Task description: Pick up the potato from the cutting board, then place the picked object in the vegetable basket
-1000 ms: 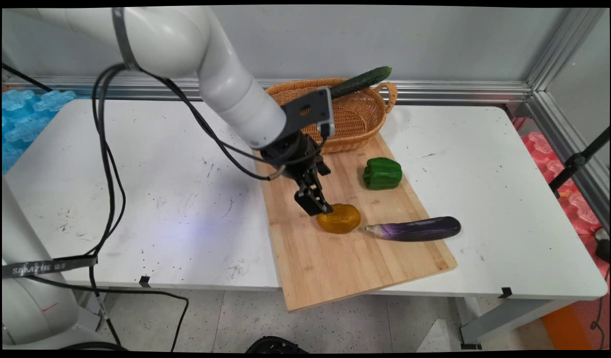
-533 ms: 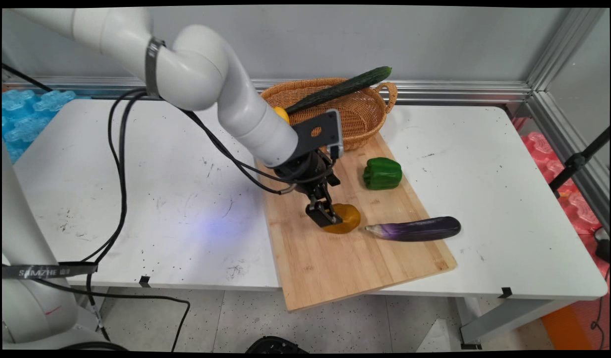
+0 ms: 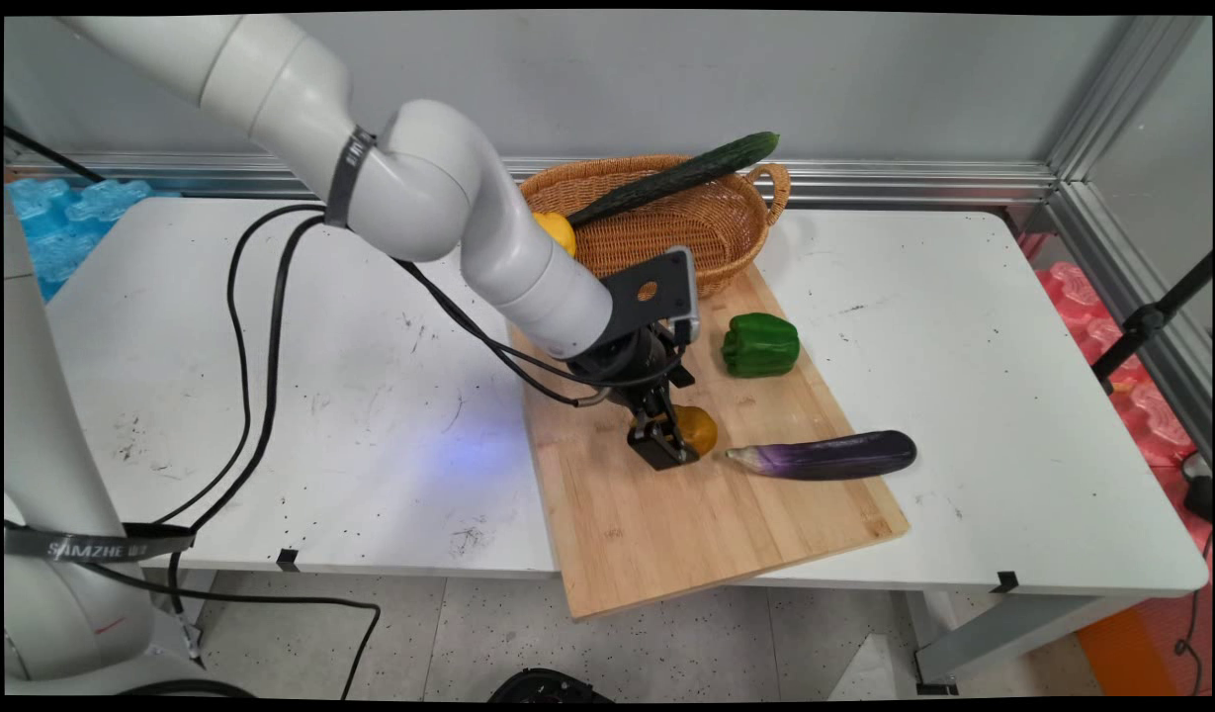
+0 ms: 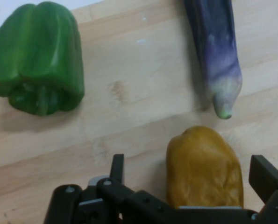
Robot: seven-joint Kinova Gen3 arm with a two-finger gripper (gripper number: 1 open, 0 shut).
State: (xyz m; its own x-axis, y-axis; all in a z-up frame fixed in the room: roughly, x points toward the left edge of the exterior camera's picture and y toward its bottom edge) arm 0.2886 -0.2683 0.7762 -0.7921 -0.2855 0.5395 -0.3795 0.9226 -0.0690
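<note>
A yellow-orange pepper (image 3: 703,428) (image 4: 204,168) lies on the wooden cutting board (image 3: 666,534) (image 4: 129,93). My black gripper (image 3: 671,445) (image 4: 190,172) is low over the board and open, with the pepper between its jaws. In the hand view the left finger (image 4: 117,167) stands well clear of the pepper, and the right finger (image 4: 266,176) is a small gap away from it. In the main view the gripper covers the pepper's left half.
A green bell pepper (image 3: 760,344) (image 4: 38,58) and a purple eggplant (image 3: 824,455) (image 4: 216,51) lie on the board close by. Behind the board stands a wicker basket (image 3: 706,247) with a cucumber (image 3: 676,178) across its rim and a yellow fruit (image 3: 556,232) inside.
The arm has moved right and down, bringing the gripper from beside the yellow-orange pepper's left edge to straddling it. The vegetables have not moved.
</note>
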